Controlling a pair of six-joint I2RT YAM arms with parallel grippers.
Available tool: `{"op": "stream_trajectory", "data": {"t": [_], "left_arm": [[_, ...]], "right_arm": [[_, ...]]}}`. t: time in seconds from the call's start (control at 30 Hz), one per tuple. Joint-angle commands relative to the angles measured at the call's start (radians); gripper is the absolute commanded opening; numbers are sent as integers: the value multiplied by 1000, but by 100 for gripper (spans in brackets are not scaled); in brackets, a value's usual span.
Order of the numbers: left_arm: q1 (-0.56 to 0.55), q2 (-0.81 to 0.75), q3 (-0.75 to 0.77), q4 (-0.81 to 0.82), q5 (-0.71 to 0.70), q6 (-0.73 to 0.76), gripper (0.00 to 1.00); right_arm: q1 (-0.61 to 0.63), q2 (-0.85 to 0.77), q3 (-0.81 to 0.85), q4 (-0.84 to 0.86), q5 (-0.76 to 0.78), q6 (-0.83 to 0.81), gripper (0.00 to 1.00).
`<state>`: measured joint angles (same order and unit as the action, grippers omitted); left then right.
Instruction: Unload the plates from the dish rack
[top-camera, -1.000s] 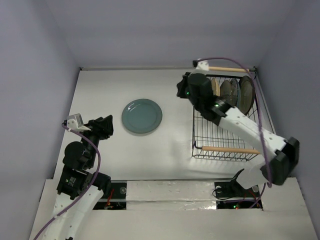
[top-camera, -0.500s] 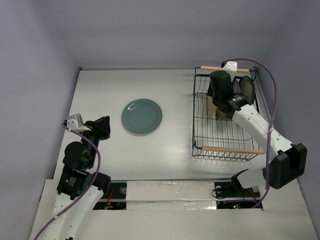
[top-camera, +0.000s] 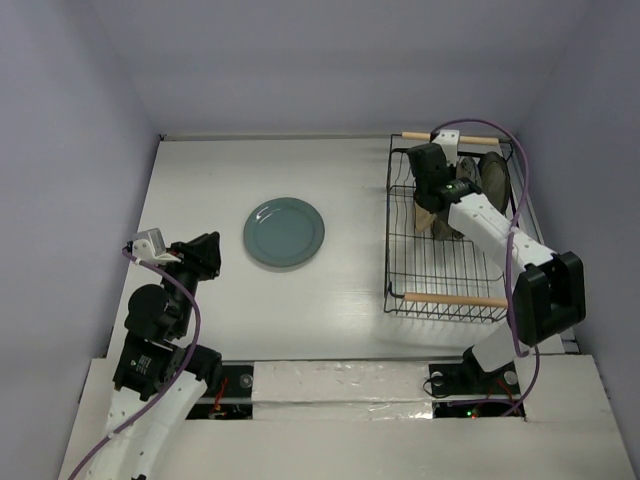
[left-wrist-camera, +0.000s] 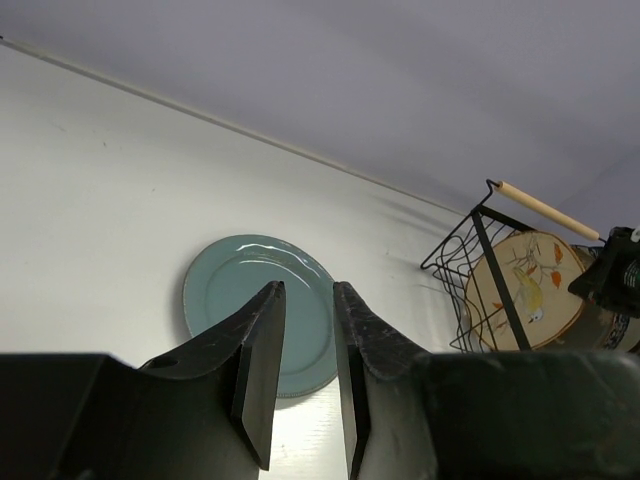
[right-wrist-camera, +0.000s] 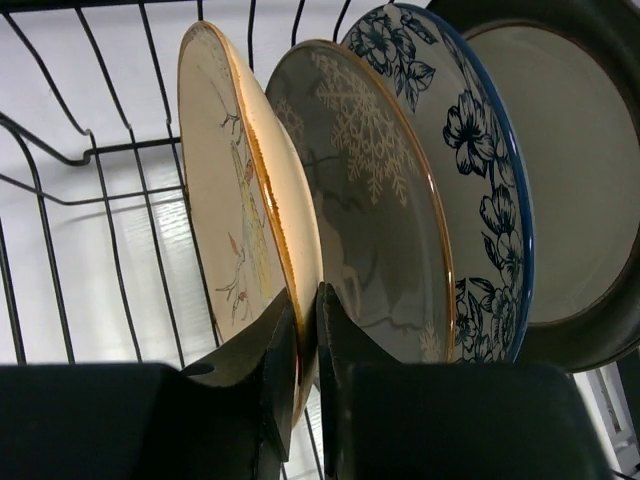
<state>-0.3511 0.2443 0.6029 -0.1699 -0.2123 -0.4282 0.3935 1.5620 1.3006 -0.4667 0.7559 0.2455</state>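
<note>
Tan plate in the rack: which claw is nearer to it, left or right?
Right. The right claw grips the tan plate by its rim inside the rack. The left claw is far off across the table, open, just left of the teal plate.

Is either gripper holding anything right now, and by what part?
The right gripper pinches the tan plate by its rim; the left gripper holds nothing.
</note>
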Motion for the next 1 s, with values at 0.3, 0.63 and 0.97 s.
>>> {"op": "stream_trajectory", "data": {"t": [0.3,0.63,0.97], "left_arm": [[6,-14,21,30,5,3,24],[6,-7,20,30,5,2,24],[15,15,18,30,5,-1,24]], "right_arm": [[-4,-100,163,-50,172,-106,0],[-4,-305,178,11,39,-72,0],[152,-416,98,270,-248,110,0]]}}
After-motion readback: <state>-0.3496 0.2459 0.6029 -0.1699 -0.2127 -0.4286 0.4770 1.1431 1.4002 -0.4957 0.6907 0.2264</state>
